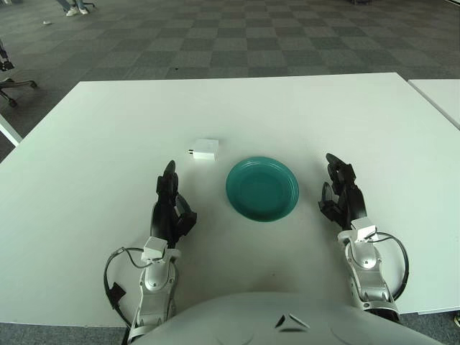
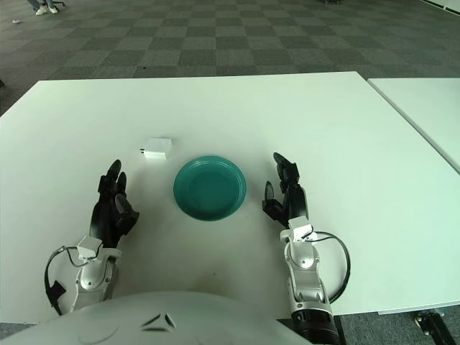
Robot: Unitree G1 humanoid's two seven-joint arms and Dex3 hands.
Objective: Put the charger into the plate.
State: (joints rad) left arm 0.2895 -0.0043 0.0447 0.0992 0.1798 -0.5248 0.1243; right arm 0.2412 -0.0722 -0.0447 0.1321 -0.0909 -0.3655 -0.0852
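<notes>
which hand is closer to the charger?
The left hand. The charger lies ahead of it, left of the plate; the right hand sits across the plate.

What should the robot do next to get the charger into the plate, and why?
Probably reach the left hand forward toward the white charger. The charger lies on the table up-left of the teal plate, nearer that hand, and both the left and the right hand are open, holding nothing.

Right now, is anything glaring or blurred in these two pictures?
Left eye view: soft even light, faint shadows beside the charger and teal plate, white table bright but not washed out. Right eye view: same; only the robot's body at the bottom edge looks blurred.
</notes>
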